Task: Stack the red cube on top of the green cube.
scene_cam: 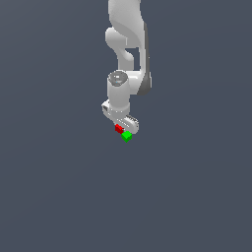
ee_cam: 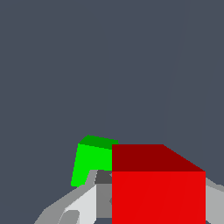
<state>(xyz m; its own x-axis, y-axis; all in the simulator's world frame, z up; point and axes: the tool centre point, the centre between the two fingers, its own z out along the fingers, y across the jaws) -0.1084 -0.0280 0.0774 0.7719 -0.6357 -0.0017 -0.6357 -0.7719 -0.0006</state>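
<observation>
The red cube sits between the two fingers of my white gripper, which is shut on it. In the wrist view the red cube fills the space between the grey fingers. The green cube rests on the grey floor lower than the red cube, toward the exterior view's lower right. In the wrist view the green cube shows just beyond the red cube, partly hidden by it and by one finger. I cannot tell whether the two cubes touch.
A plain dark grey floor lies all around. The white arm rises above the gripper toward the top of the exterior view. No other objects show.
</observation>
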